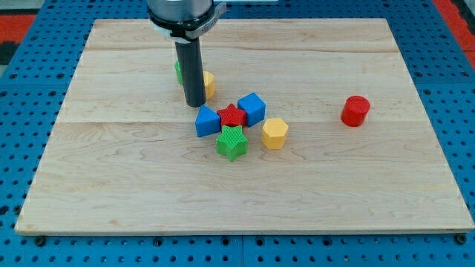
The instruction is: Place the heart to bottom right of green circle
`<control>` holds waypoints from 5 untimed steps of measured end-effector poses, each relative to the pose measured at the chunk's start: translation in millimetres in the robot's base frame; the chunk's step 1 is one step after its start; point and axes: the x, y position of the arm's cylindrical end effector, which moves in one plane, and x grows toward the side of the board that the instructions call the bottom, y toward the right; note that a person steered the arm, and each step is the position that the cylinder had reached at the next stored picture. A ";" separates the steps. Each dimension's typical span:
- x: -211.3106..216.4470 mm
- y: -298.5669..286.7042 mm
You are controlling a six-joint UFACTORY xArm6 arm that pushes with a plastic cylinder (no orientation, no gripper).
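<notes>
My tip rests on the board at the view's upper middle. A yellow block, likely the heart, peeks out just right of the rod and is partly hidden by it. A green block, likely the green circle, shows as a sliver at the rod's left, mostly hidden. The tip is just below and between these two blocks; I cannot tell whether it touches them.
Below and right of the tip is a cluster: a blue triangle, a red star, a blue cube, a green star and a yellow hexagon. A red cylinder stands alone at the right.
</notes>
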 end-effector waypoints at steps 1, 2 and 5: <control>0.0 0.0; 1.5 0.0; 31.7 0.0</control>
